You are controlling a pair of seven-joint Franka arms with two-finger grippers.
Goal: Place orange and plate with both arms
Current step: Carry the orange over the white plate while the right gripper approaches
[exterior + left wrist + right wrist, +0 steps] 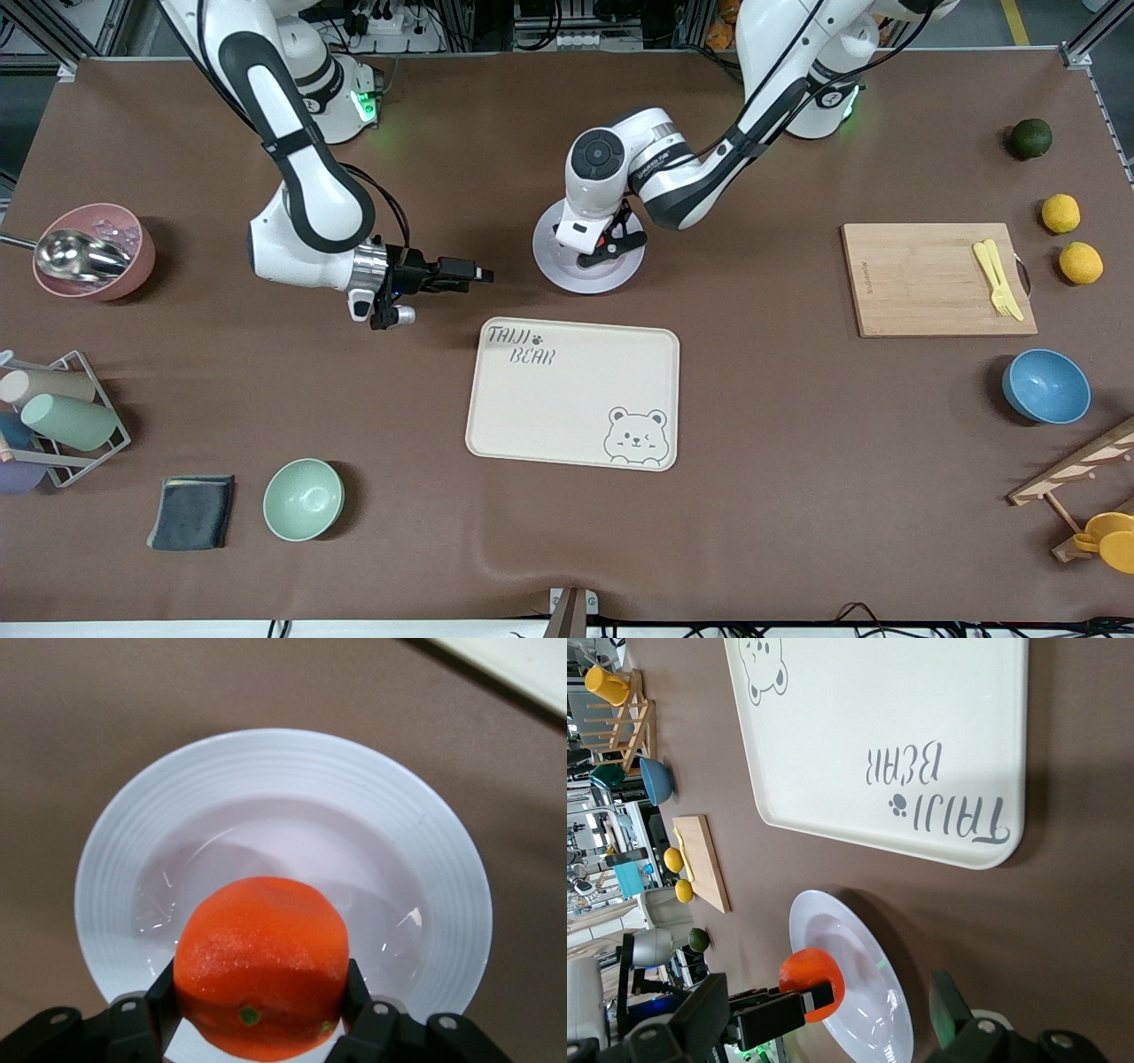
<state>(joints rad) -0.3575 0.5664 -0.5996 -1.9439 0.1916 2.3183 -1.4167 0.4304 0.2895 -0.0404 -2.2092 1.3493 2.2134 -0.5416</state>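
The orange (pixel 261 966) is gripped in my left gripper (pixel 261 997), which is shut on it and holds it just above the sunken centre of the plate (pixel 283 771). In the front view the left gripper (pixel 608 249) covers most of the plate (pixel 567 276), and the orange is nearly hidden under the hand. My right gripper (pixel 478 275) is open and empty, low over the table beside the plate, toward the right arm's end, pointing at it. The right wrist view shows the orange (pixel 799 967) in the left gripper's fingers over the plate (pixel 873 992).
A cream bear tray (pixel 576 390) lies nearer the camera than the plate. A cutting board (pixel 921 279) with a yellow fork, two lemons (pixel 1060 213), a green fruit (pixel 1030 138) and a blue bowl (pixel 1045 386) sit toward the left arm's end. A mint bowl (pixel 303 499), pink bowl (pixel 97 251) and cup rack (pixel 62 416) sit toward the right arm's end.
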